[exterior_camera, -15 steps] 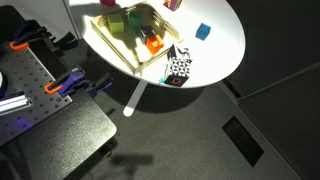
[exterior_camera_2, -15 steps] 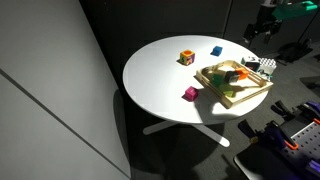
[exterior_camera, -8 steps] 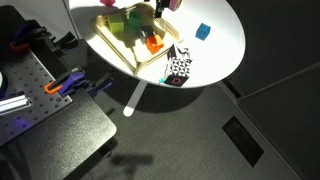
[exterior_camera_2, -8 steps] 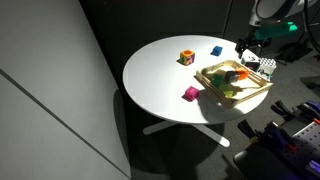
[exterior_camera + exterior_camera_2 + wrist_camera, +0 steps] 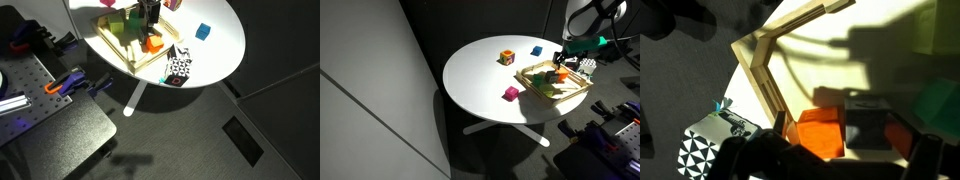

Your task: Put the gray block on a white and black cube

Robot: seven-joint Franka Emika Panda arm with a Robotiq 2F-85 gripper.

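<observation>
On the round table (image 5: 225,55) rests a wooden tray (image 5: 753,70). Above the tray's inside, the gripper (image 5: 150,25) hangs with its jaws spread. Just outside the tray's corner sits the white and black cube (image 5: 179,68). Inside the tray, the gray block (image 5: 875,125) lies in shadow, just beside an orange block (image 5: 820,128).

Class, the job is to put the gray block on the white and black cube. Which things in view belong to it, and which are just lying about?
Belong to the job: gray block, white and black cube, end effector.

Lying about: orange block, blue cube, green block, magenta block, multicoloured cube.
</observation>
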